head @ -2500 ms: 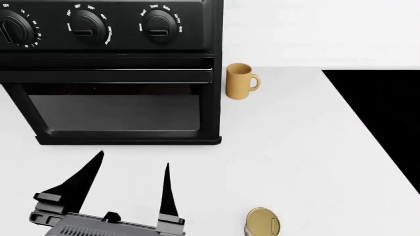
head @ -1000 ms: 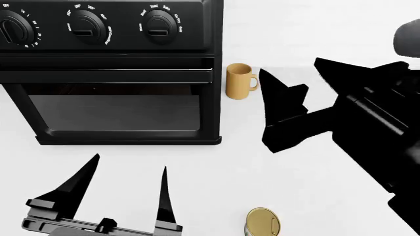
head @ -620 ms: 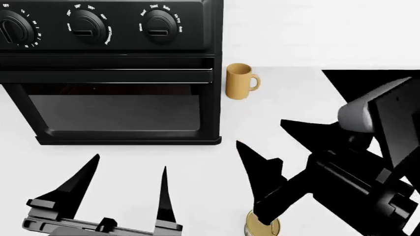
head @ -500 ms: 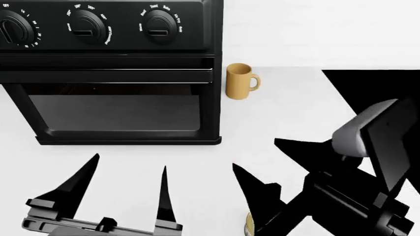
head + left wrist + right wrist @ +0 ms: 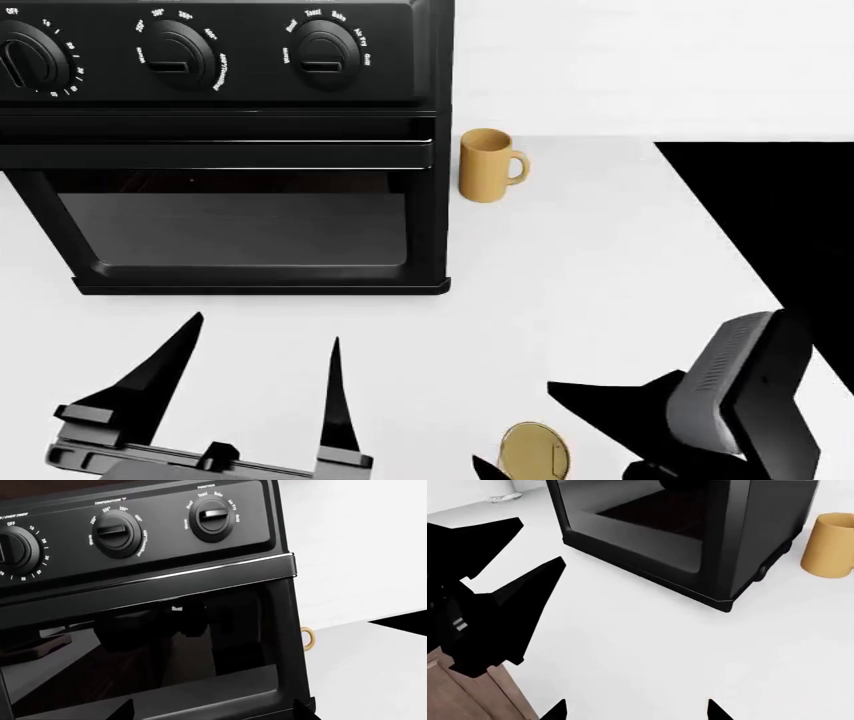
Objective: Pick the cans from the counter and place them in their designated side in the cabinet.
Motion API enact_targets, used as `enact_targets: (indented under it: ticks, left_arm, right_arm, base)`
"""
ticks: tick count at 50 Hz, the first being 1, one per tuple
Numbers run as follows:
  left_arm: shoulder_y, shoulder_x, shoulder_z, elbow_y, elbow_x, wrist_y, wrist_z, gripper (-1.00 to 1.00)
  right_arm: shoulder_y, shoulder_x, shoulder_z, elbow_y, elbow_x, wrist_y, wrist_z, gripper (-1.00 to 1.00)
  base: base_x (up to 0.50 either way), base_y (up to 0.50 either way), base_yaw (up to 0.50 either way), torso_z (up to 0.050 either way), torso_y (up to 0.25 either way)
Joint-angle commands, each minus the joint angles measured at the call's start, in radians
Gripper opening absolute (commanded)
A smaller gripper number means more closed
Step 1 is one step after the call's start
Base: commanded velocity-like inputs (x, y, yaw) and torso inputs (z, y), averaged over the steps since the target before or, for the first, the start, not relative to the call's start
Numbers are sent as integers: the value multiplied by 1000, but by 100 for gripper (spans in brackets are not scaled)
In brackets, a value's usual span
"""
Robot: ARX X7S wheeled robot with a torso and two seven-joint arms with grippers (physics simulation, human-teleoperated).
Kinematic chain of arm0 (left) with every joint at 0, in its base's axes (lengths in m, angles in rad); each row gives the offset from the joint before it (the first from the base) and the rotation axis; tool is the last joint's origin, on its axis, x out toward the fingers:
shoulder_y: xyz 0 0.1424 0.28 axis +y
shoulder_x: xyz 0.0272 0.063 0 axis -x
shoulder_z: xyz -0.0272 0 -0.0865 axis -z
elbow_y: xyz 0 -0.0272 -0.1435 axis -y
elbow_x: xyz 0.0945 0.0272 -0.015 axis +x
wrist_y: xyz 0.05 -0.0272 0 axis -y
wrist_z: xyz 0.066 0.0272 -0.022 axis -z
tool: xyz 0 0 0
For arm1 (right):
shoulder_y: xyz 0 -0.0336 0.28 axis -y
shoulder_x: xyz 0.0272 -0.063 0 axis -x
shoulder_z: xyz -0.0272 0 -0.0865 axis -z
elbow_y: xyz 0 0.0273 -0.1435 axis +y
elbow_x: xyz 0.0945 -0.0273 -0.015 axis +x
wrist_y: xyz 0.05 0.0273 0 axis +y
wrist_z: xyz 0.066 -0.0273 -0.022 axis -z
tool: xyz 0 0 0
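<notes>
The short tin with a gold lid [image 5: 537, 452] stands on the white counter [image 5: 587, 280] at the head view's bottom edge. My right gripper [image 5: 513, 424] is open there, with one black finger on each side of the tin and above it. In the right wrist view the right gripper [image 5: 635, 710] has only bare counter between its tips, and the tin is out of that picture. My left gripper [image 5: 267, 328] is open and empty in front of the toaster oven [image 5: 227, 150]. In the left wrist view the left gripper [image 5: 212, 707] faces the oven door. The green can is out of view.
A tan mug [image 5: 491, 165] stands right of the oven; the mug [image 5: 830, 545] also shows in the right wrist view, and its handle [image 5: 308, 638] in the left wrist view. The black cooktop [image 5: 787, 210] lies at right. Brown wood [image 5: 480, 700] shows past the counter's edge.
My right arm swung in from the right near the mug, then came down toward the counter's near edge, and its open fingers now flank the tin. The left gripper barely moved.
</notes>
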Motion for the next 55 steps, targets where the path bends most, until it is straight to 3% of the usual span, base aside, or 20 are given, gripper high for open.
enact_targets:
  ticks: [1, 9, 40, 55]
  left_arm:
    - [5, 4, -4, 0, -1, -3, 0, 100]
    - [3, 10, 0, 0, 2, -7, -1, 100]
    - [4, -4, 25, 0, 37, 14, -2, 100]
    - [6, -2, 25, 1, 40, 10, -2, 100]
  right_arm:
    - [-66, -12, 43, -3, -17, 52, -38, 100]
    - [-116, -42, 112, 7, -78, 124, -89, 100]
    - [-235, -20, 224, -54, -428, 118, -408, 100]
    - [-296, -48, 207, -82, -651, 114, -590, 100]
  base:
    - [0, 0, 0, 0, 0]
    - [0, 0, 0, 0, 0]
    - [0, 0, 0, 0, 0]
    - [0, 0, 0, 0, 0]
